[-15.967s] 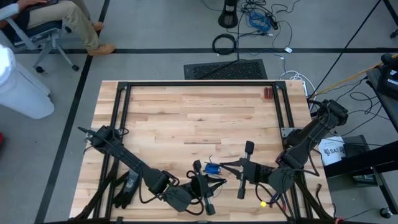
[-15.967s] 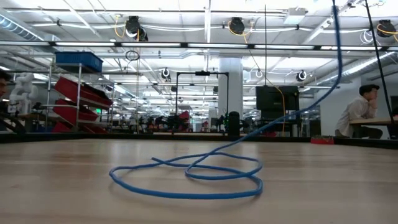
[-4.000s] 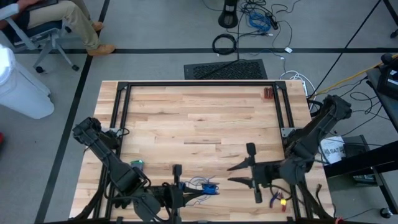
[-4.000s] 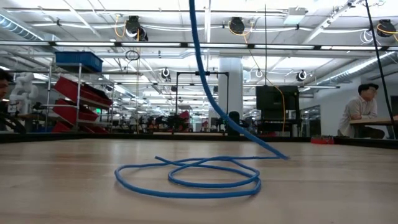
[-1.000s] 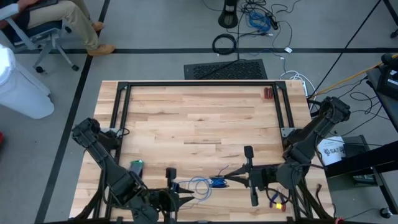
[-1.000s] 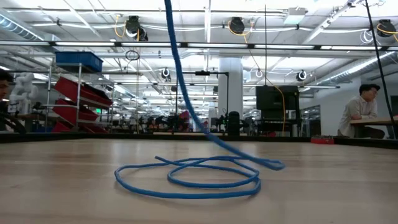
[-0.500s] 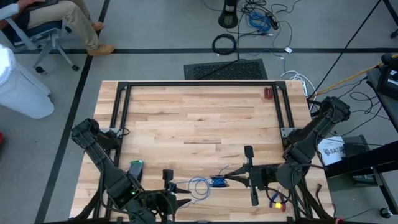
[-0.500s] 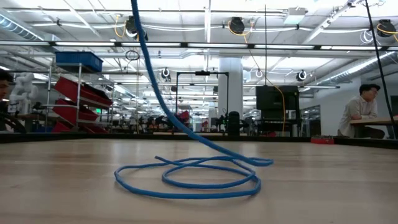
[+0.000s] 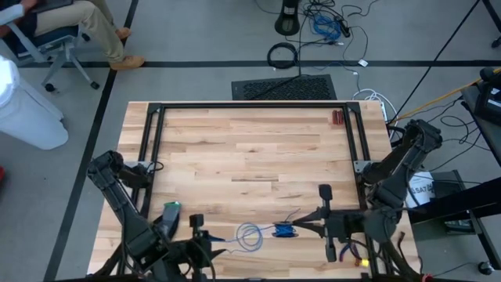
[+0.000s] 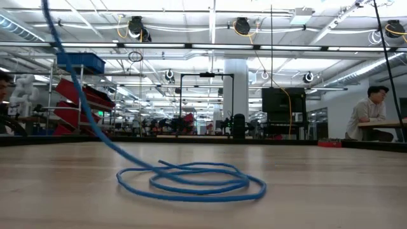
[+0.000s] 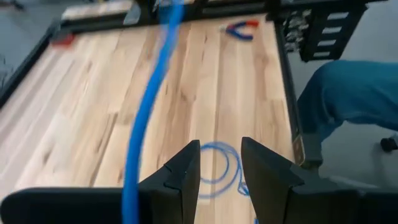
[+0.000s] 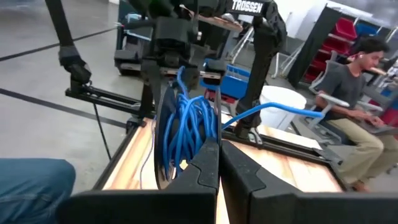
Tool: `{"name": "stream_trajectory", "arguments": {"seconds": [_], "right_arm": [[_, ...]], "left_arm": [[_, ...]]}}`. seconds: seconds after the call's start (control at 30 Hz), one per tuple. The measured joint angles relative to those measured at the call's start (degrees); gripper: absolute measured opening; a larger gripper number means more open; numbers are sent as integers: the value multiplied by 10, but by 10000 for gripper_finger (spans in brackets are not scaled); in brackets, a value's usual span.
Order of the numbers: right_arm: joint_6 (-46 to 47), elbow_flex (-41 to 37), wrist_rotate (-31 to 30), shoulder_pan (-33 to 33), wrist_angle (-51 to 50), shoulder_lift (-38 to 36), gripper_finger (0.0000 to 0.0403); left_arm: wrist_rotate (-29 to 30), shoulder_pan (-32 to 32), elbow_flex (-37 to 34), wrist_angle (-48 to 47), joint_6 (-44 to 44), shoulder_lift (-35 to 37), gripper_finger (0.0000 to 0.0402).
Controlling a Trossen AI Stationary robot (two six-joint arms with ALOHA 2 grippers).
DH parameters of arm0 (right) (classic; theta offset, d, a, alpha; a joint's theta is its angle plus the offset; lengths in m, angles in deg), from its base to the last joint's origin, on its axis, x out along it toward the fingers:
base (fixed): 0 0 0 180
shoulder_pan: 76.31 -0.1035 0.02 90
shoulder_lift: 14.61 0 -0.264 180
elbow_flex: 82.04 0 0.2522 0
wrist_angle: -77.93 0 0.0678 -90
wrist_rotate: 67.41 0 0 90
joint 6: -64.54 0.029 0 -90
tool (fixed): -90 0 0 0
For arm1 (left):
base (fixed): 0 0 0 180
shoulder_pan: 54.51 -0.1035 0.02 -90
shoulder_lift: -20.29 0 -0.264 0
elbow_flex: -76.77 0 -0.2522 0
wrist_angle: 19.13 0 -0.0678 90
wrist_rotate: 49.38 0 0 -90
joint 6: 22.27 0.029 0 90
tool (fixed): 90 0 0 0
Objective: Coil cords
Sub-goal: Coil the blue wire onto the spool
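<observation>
The cord is a thin blue wire. Part of it is wound into a small coil (image 9: 283,229), held in the air by my shut right gripper (image 9: 302,229) near the table's front edge. The rest lies as loose loops (image 10: 191,181) on the wood, left of the coil. From the loops one strand (image 10: 76,108) rises toward my left gripper (image 9: 213,244) at the front left. In the left wrist view that gripper (image 11: 221,168) is open with nothing between its fingers. The strand (image 11: 149,106) runs past the outer side of one finger. My left gripper: the blue strand passes close along the outer side of one finger (image 11: 180,177); whether it touches there I cannot tell. My right gripper pinches the rim of the coil's spool (image 12: 198,144) between its two shut fingers. It reaches level from the table's right. The coil stands upright, clear of the table, and a strand (image 12: 273,111) trails off it.
Red-handled pliers (image 9: 349,252) lie at the front right, under the right arm. A black glove (image 9: 167,218) lies at the front left. A black frame (image 9: 156,117) borders the table. A small dark red object (image 9: 337,117) sits far right. A blue-trousered leg (image 11: 354,93) shows beyond the table's edge.
My left gripper has gone toward the table's left edge and the rising strand has swung left with it. The loops on the table have drawn a little closer together. My right gripper has shifted slightly toward the right edge with the coil.
</observation>
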Motion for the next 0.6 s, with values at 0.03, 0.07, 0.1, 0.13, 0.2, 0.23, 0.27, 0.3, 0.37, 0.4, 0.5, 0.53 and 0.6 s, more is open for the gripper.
{"name": "stream_trajectory", "arguments": {"seconds": [0.03,0.07,0.1,0.13,0.2,0.23,0.27,0.3,0.37,0.4,0.5,0.53,0.6], "right_arm": [[-2,0,-4,-4,0,-1,0],[-4,0,-5,-7,0,-2,0],[-5,0,-5,-10,0,-3,0],[-5,0,-6,-12,0,-4,0],[-6,0,-12,-16,0,-7,0],[-7,0,-18,-18,0,-7,0],[-9,0,-21,-19,0,-7,0],[-11,0,-22,-19,0,-7,0],[-13,0,-22,-19,2,-7,0],[-13,0,-22,-19,2,-7,0],[-13,0,-22,-19,3,-7,0],[-13,0,-22,-19,3,-7,0],[-13,0,-22,-19,3,-7,0]], "left_arm": [[0,2,0,-13,-16,0,124],[-1,5,0,-21,-31,0,124],[-1,7,0,-29,-45,0,124],[-1,9,0,-35,-56,0,124],[-1,11,0,-36,-62,0,124],[-1,13,0,-36,-62,0,124],[-1,14,0,-36,-62,0,124],[-1,14,0,-36,-62,0,124],[-1,15,0,-36,-66,0,124],[-1,16,0,-36,-71,0,124],[-9,17,0,-43,-81,0,124],[-11,17,0,-43,-81,0,124],[-12,17,0,-41,-76,0,124]]}}
